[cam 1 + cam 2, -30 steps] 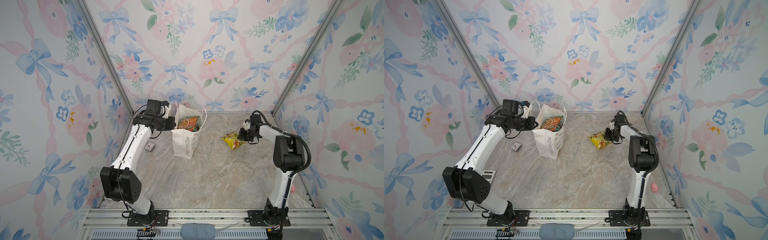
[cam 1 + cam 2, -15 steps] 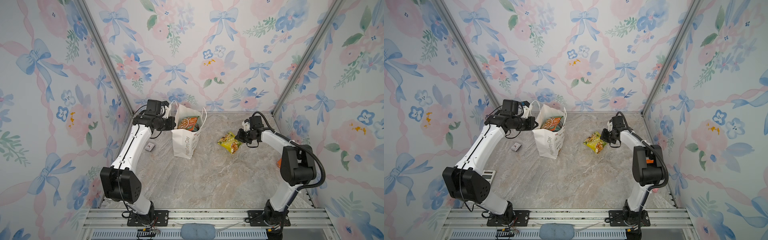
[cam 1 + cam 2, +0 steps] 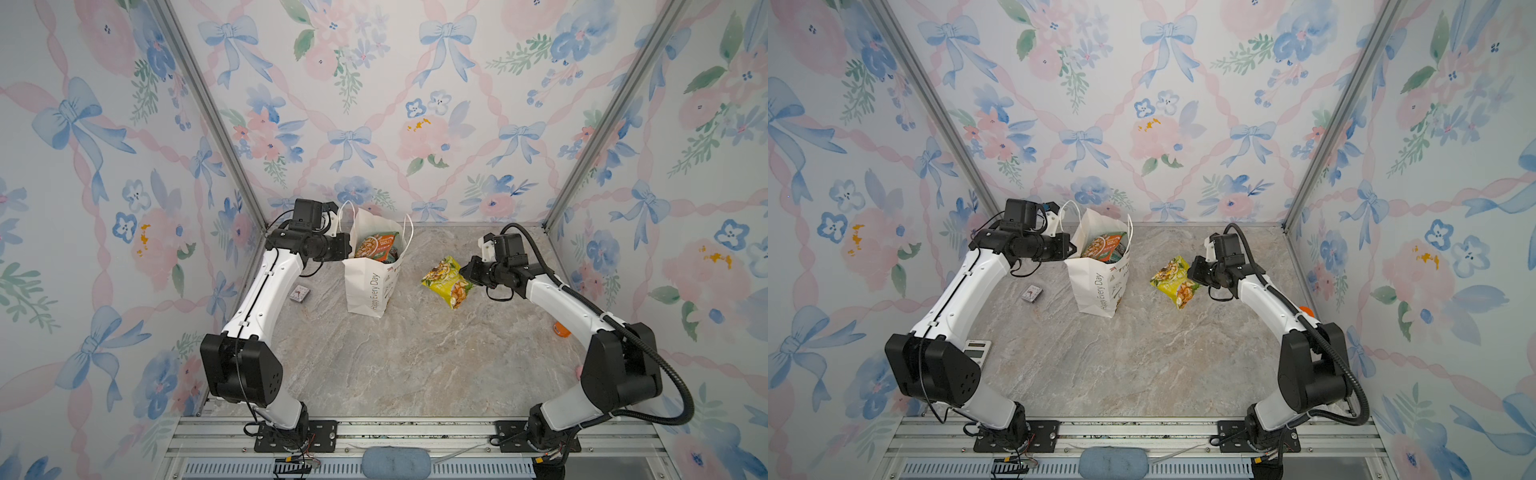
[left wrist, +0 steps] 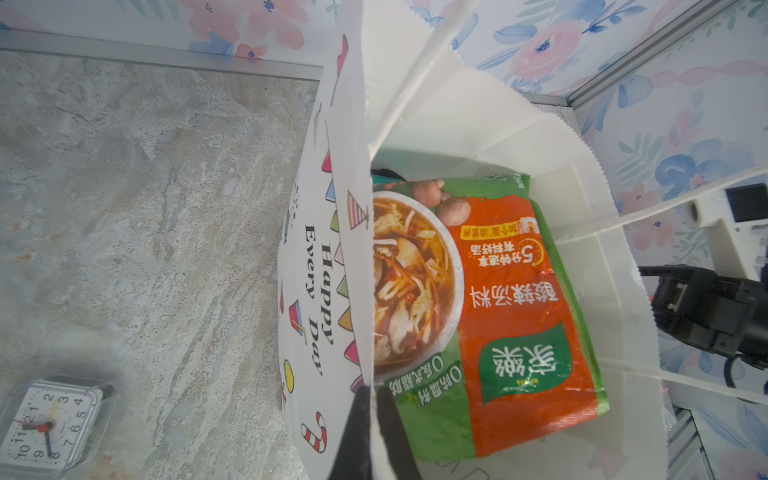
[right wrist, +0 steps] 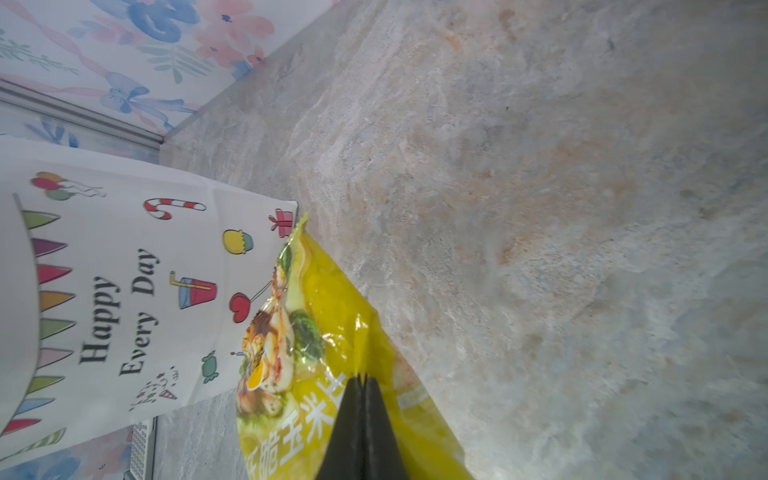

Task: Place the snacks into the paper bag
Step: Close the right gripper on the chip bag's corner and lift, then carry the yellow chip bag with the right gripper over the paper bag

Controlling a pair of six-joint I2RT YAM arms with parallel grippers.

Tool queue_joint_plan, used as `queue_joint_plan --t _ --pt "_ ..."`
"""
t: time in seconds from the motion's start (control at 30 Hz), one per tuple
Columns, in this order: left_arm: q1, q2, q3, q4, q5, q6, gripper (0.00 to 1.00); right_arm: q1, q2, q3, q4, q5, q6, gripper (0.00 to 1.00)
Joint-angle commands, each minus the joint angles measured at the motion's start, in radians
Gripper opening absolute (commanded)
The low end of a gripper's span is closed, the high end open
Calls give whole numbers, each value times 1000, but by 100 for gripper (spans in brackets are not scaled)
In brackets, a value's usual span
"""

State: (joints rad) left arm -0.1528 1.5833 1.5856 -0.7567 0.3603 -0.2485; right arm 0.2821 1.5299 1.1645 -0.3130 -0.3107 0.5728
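Note:
The white paper bag [image 3: 372,291] [image 3: 1100,291] stands upright at the back, its mouth open. A green-and-orange snack packet [image 3: 376,245] [image 4: 511,316] leans inside it on top of other, mostly hidden snacks. My left gripper [image 3: 348,250] [image 4: 370,390] is shut on the bag's left rim [image 4: 353,291], one finger on each side of the paper. My right gripper [image 3: 466,272] [image 5: 362,379] is shut on the edge of the yellow chip bag [image 3: 446,280] [image 3: 1175,280] [image 5: 328,332]. That packet hangs to the right of the paper bag [image 5: 124,270], apart from it.
A small clock in a clear case [image 3: 300,293] [image 4: 45,419] lies left of the bag. An orange-capped bottle [image 3: 559,328] [image 3: 1305,310] shows behind the right arm by the right wall. The white calculator [image 3: 976,349] lies near the left arm's base. Walls enclose three sides.
The right gripper has lifted the yellow chip bag off the table and a little leftward, toward the paper bag. The left gripper and the paper bag have not moved.

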Motion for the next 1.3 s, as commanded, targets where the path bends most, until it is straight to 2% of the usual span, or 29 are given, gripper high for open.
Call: queue_joint_plan --t 0.0,0.27,0.5,0.63,0.83,1.07,1.27 --pt "-6 10 -10 24 16 -3 0 67 -100 27 -28 46 41 0" --pt "-2 13 -9 24 15 -3 0 258 -275 97 -95 146 96 0" --pt "-2 1 -10 24 13 -3 0 401 -307 207 -120 184 100 0" --pt "-3 -4 -8 23 15 -5 0 452 -255 271 -60 174 121 0" --pt "-2 -9 -7 23 17 -5 0 498 -98 412 26 178 133 0" --pt "-2 -8 -7 24 22 -5 0 503 80 578 77 257 131 0" --pt "-2 -11 -7 25 26 -5 0 491 236 742 43 318 112 0"
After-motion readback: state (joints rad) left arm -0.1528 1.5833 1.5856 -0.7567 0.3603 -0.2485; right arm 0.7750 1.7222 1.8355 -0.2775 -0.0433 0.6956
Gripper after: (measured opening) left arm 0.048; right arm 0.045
